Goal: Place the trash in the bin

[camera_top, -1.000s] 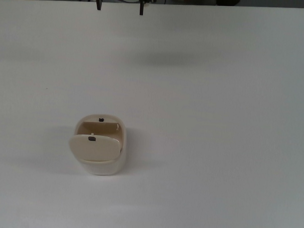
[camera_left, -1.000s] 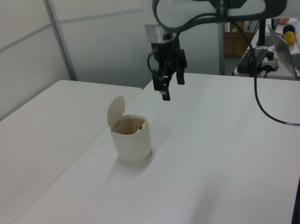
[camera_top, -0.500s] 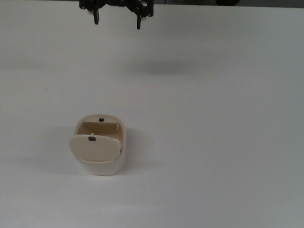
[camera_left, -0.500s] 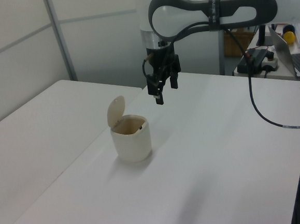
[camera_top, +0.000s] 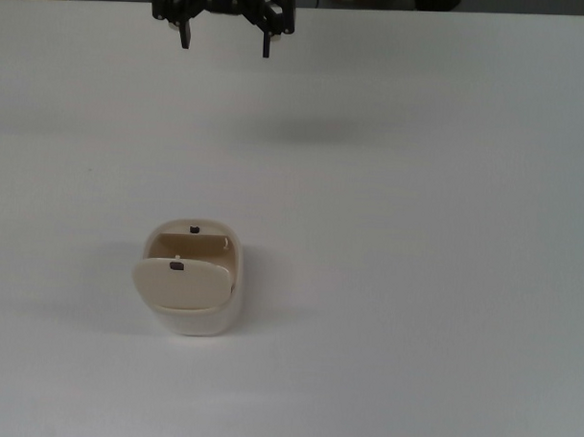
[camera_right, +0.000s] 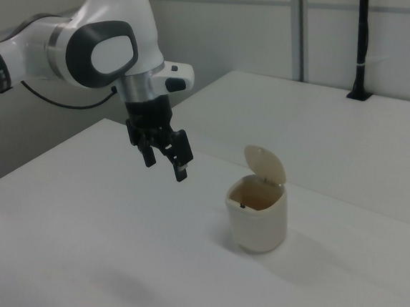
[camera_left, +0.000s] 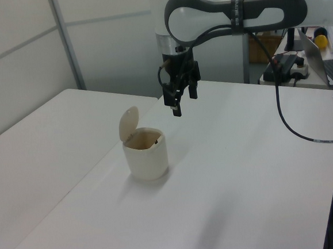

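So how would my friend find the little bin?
Look at the big white table. The bin is the only thing standing on it, a small rounded beige tub, off to one side of the black gripper hanging in the air. Its flat lid is flipped up.

White table (camera_left: 228, 171), pale panelled wall (camera_left: 108, 42) with metal posts, cluttered desk (camera_left: 317, 60) behind

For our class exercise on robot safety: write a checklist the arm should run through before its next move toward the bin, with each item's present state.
1. Bin upright on table: ok.
2. Lid swung up, opening clear: ok.
3. Gripper open and above the table, apart from the bin: ok.
4. Trash held between fingers: not ok, nothing there.
5. Trash located on the table: not ok, none visible.
6. Trash already inside bin: cannot tell.
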